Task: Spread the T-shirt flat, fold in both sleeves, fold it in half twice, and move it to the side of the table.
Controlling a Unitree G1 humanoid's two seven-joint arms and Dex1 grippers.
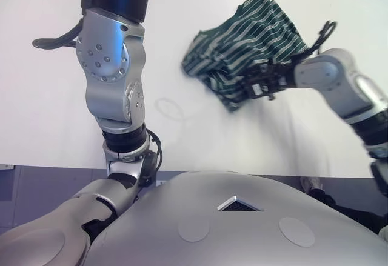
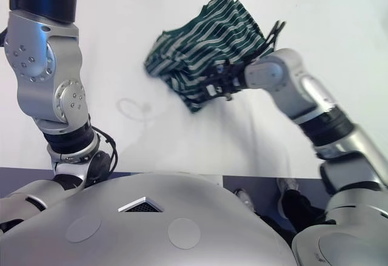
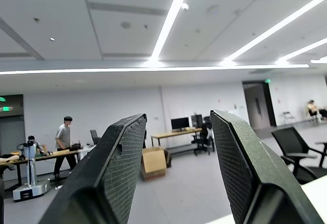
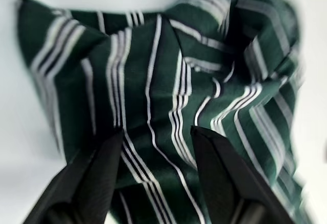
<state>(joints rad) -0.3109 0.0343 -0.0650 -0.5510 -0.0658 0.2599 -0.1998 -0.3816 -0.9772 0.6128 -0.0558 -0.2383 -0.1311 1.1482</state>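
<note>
Eye views: the crumpled shirt [image 1: 248,42] lies on the table [image 1: 60,126], to the right, touching the right gripper [image 1: 242,90].
Left wrist view: the left gripper [image 3: 176,119] points up, partly open.
Right wrist view: the fingers [image 4: 102,173] are spread apart, with the shirt just ahead.

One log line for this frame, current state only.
T-shirt: crumpled on table, not spread | right gripper: at T-shirt, jaws open | left gripper: raised, jaws open
</note>
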